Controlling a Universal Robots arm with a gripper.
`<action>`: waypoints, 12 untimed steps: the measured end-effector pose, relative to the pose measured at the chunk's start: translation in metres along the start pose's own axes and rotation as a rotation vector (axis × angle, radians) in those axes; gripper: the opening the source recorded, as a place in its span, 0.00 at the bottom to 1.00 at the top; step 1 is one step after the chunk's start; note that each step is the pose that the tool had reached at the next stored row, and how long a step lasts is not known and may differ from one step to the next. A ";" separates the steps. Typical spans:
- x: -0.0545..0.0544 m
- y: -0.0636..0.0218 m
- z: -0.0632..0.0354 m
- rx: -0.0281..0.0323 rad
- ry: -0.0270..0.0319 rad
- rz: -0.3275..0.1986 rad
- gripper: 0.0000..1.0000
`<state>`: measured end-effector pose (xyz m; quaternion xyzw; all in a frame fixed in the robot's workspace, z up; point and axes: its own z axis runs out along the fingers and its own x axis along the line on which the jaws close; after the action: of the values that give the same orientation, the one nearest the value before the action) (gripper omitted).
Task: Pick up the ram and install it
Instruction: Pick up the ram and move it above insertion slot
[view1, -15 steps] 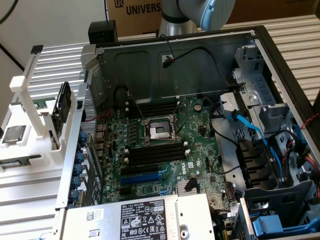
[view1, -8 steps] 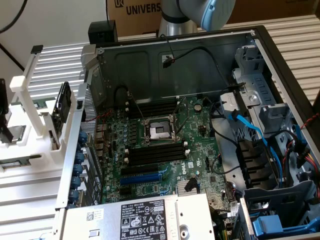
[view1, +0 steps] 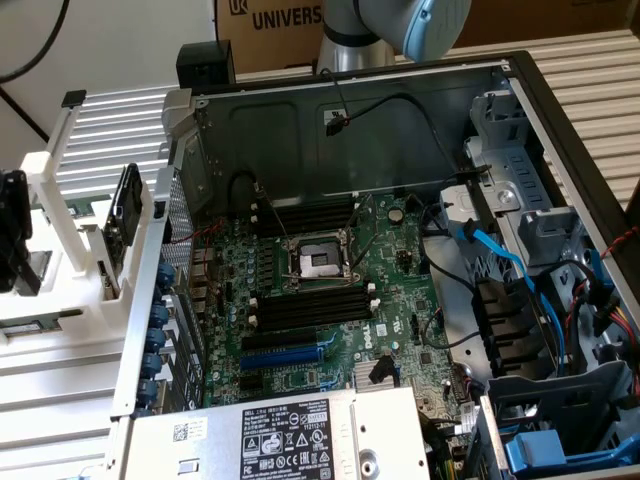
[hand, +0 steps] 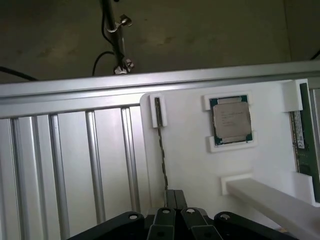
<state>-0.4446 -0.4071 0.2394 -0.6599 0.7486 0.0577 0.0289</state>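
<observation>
Wrist view: black two-finger gripper (hand: 172, 200) has its fingers pressed together, no gap between them. It hangs over a white plastic parts fixture (hand: 190, 165) on the ribbed aluminium table (hand: 75, 150).

A thin dark strip (hand: 161, 145), edge-on, runs from a white clip straight toward the fingertips. Can't tell what it is, or whether the tips pinch it.

The ram, a long flat green circuit-board stick with a pale sticker (hand: 305, 135), lies in the fixture off to one side of the hand, well apart from it. A square silver-lidded processor chip (hand: 230, 120) sits between them, ahead of the fingers.

Judgement: pick step, ram not yet grasped. Grasping needs the jaws apart and lined up along the stick's length.

Exterior view: open computer case with a green motherboard (view1: 330, 330), to the exterior view's right of the fixture. Its long black plastic slots with white end clips (view1: 310, 305) look unfilled, so install not started.
</observation>
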 end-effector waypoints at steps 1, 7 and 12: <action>0.000 -0.0001 0.0017 0.0000 0.0000 0.000 0.11; 0.001 -0.0005 0.0093 -0.0001 0.0000 -0.001 0.11; 0.001 -0.0005 0.0093 0.0000 0.0000 -0.001 0.11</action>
<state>-0.4445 -0.4065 0.2301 -0.6602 0.7483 0.0577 0.0289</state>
